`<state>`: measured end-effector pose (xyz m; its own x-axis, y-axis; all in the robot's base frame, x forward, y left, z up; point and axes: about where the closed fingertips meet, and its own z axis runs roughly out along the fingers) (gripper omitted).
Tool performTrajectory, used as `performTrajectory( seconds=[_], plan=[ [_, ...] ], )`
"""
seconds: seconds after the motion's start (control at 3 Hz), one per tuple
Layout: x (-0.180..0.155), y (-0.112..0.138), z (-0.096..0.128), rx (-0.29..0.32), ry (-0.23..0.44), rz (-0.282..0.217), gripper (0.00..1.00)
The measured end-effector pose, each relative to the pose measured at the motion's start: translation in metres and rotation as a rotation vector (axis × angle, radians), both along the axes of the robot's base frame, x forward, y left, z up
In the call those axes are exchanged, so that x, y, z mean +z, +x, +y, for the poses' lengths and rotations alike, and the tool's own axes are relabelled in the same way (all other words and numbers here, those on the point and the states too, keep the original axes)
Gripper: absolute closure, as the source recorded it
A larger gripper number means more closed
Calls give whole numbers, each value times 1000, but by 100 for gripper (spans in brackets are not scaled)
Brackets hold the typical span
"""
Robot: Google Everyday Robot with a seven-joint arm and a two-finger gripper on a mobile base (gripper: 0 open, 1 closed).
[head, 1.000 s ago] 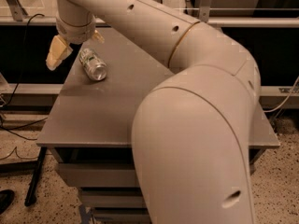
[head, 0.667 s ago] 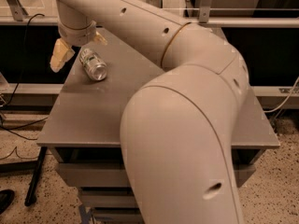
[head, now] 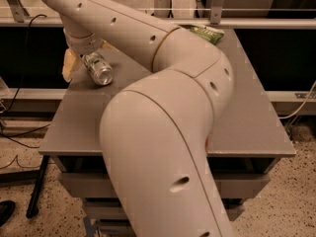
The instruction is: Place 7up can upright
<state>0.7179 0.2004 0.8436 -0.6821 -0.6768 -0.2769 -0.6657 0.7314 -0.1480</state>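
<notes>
The 7up can (head: 98, 68), silver with a shiny metal top, lies on its side at the far left of the grey table (head: 252, 117), its top facing the front. My gripper (head: 87, 56) hangs from the big cream arm right over the can's far end. It is open, with one tan finger (head: 69, 65) left of the can and the other behind it on the right. The can rests on the table between them.
A green crinkled chip bag (head: 208, 33) lies at the table's far edge, right of centre. My arm's elbow and forearm (head: 163, 132) cover the middle of the table. Rails and cables run behind and left of the table.
The gripper has stayed over the lying can, settling slightly closer around it. The arm's elbow has shifted in view. The can has not moved.
</notes>
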Motion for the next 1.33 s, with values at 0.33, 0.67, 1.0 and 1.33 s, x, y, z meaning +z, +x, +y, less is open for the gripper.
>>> performTrajectory(
  seconds=[0.33, 0.67, 1.0, 1.33],
  plan=[
    [-7, 6, -10, -37, -33, 4, 18],
    [-7, 12, -16, -56, -48, -7, 42],
    [5, 17, -21, -60, -31, -36, 65],
    [35, 23, -32, -24, 61, -92, 89]
  ],
)
